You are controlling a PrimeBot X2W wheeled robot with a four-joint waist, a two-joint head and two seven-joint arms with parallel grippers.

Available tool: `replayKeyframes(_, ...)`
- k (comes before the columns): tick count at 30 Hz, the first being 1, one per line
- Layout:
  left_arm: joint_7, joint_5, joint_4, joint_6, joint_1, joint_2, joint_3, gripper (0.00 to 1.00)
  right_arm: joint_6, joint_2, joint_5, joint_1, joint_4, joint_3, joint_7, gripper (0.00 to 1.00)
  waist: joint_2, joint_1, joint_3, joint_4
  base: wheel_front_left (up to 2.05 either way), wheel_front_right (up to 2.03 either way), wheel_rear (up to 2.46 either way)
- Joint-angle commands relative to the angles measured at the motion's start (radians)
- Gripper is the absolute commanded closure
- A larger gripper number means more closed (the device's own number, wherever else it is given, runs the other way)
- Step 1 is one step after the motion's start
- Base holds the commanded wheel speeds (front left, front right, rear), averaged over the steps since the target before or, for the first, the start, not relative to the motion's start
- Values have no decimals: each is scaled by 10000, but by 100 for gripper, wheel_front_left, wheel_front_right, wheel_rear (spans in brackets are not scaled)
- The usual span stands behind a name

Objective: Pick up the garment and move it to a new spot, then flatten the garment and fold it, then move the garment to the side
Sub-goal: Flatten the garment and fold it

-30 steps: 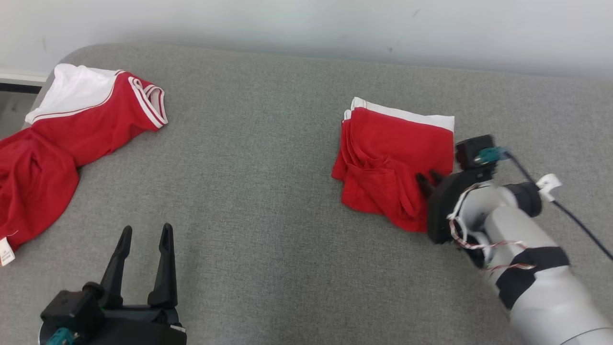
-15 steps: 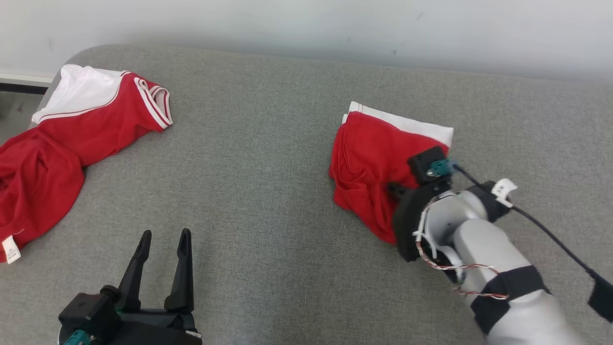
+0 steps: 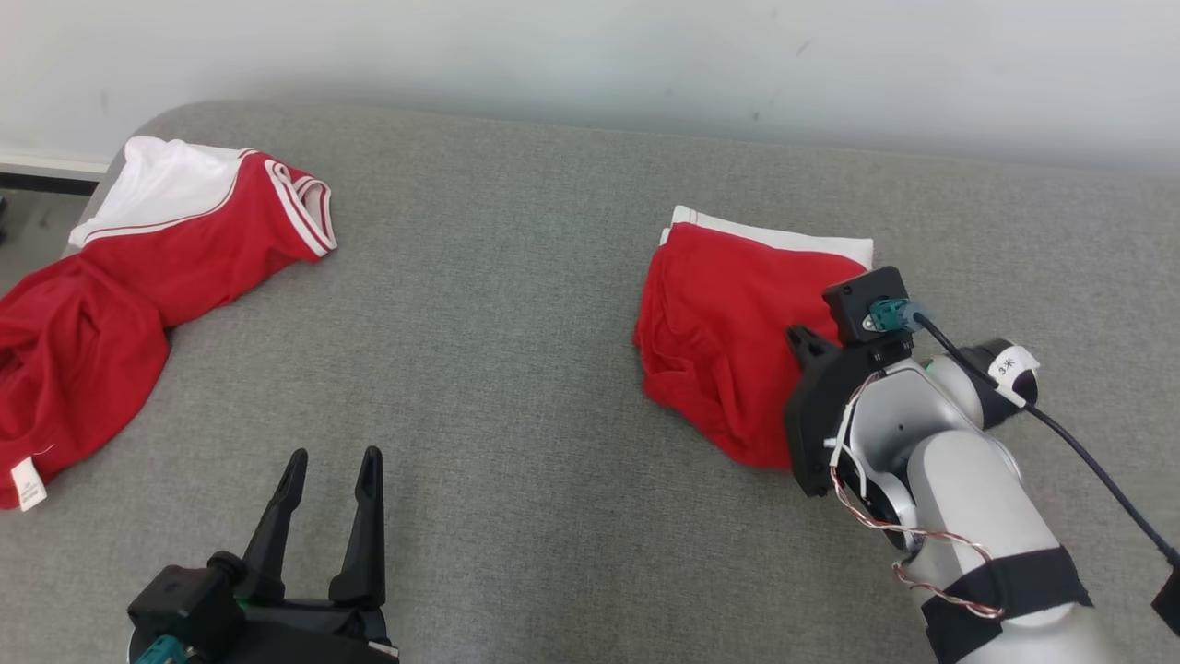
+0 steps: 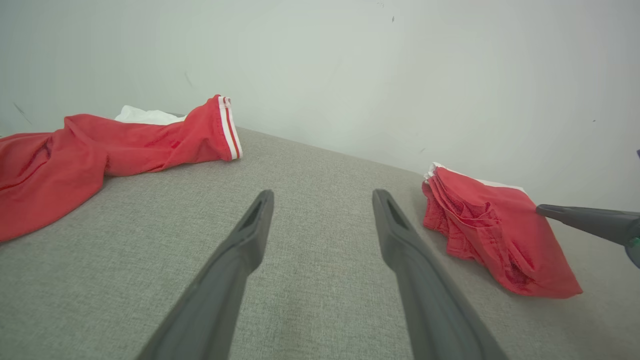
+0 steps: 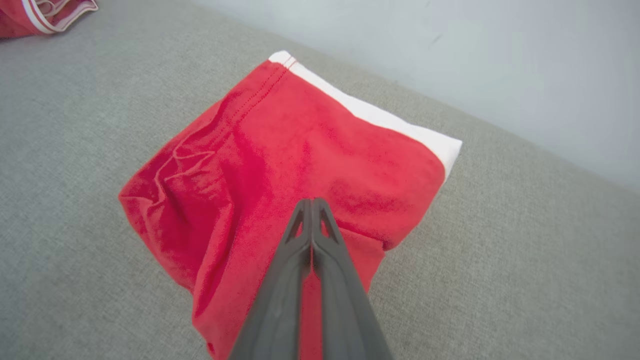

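Folded garment (image 3: 728, 341) was found lying on the grey cushion (image 3: 516, 277), right of centre in the head view and not far from the pale wall (image 3: 590, 55). It was noted as a red bundle of several layers with a white band along its far edge. Stacked layer edges were seen along its left side in the left wrist view (image 4: 490, 230), and creases were seen on its top face in the right wrist view (image 5: 300, 165).

Right gripper (image 3: 802, 337) was recorded at the near right part of the bundle. Its two fingers were seen pressed flat together, tips over the red cloth (image 5: 311, 200). No fabric was seen pinched between them. Whether the tips touched the cloth could not be told.

Left gripper (image 3: 334, 454) was recorded low at the near left, above bare cushion and well apart from both pieces of clothing. Its fingers were spread wide, with nothing between them (image 4: 322, 192).

A second garment (image 3: 138, 277), red with white panel and striped trim, was noted lying loose and crumpled at the far left end of the cushion.
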Motion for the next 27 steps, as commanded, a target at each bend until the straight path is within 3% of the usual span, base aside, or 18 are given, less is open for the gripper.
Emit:
replayKeyframes(1, -8, -27, 42, -21, 12, -3, -8, 0, -25, 120, -224, 262, -131, -160, 203, 100, -1, 0, -6, 61, 0, 0, 0)
replayKeyframes(4, 4, -34, 59, -60, -59, -16, -69, 0, -23, 301, -472, 665, -415, -621, 998, 100, -1, 0, -31, 178, 0, 0, 0)
replayKeyframes(5, 4, -44, 62, -64, -57, -6, -67, 0, -23, 348, -588, 788, -563, -751, 1237, 55, -1, 0, -32, 207, 0, 0, 0)
replayKeyframes(6, 1, -53, 65, -53, -35, 2, -56, 0, -23, 351, -737, 942, -676, -902, 1475, 0, -1, 0, -32, 228, 0, 0, 0)
replayKeyframes(12, -35, -91, 58, -39, 42, 44, 47, 0, -23, 327, -1289, 1259, -1867, -1486, 1547, 0, -1, 0, 13, 252, 0, 0, 0)
replayKeyframes(14, -55, -104, 68, -29, 4, 27, 86, 0, -23, 430, -1042, 1065, -2226, -852, 1255, 0, -1, 0, 68, 197, 0, 0, 0)
replayKeyframes(17, -61, -108, 90, -85, -136, -40, 59, 0, -23, 299, -999, 782, -1829, -333, 1143, 0, -1, 0, 182, 201, 0, 0, 0)
replayKeyframes(18, -66, -103, 107, -85, -183, -64, 37, 0, -23, 281, -1049, 710, -1611, -192, 1092, 18, -1, 0, 221, 223, 0, 0, 0)
replayKeyframes(19, -71, -90, 130, -97, -223, -82, 25, 0, -23, 279, -1074, 651, -1373, -65, 1035, 54, -1, 0, 256, 248, 0, 0, 0)
replayKeyframes(20, -75, -80, 147, -129, -250, -97, 15, 0, -23, 253, -1125, 546, -1161, 72, 955, 66, -1, 0, 295, 281, 0, 0, 0)
replayKeyframes(21, -80, -77, 166, -158, -273, -125, -2, 0, -23, 235, -1173, 417, -950, 165, 839, 69, -1, 0, 329, 315, 0, 0, 0)
replayKeyframes(24, -82, -85, 251, -203, -301, -168, -11, 0, -23, 160, -1309, 199, -321, 548, 658, 100, -1, 0, 376, 425, 0, 0, 0)
replayKeyframes(27, -88, -125, 331, -214, -281, -207, 59, 0, -23, 248, -1022, 54, 144, 1055, 481, 100, -1, 0, 365, 488, 0, 0, 0)
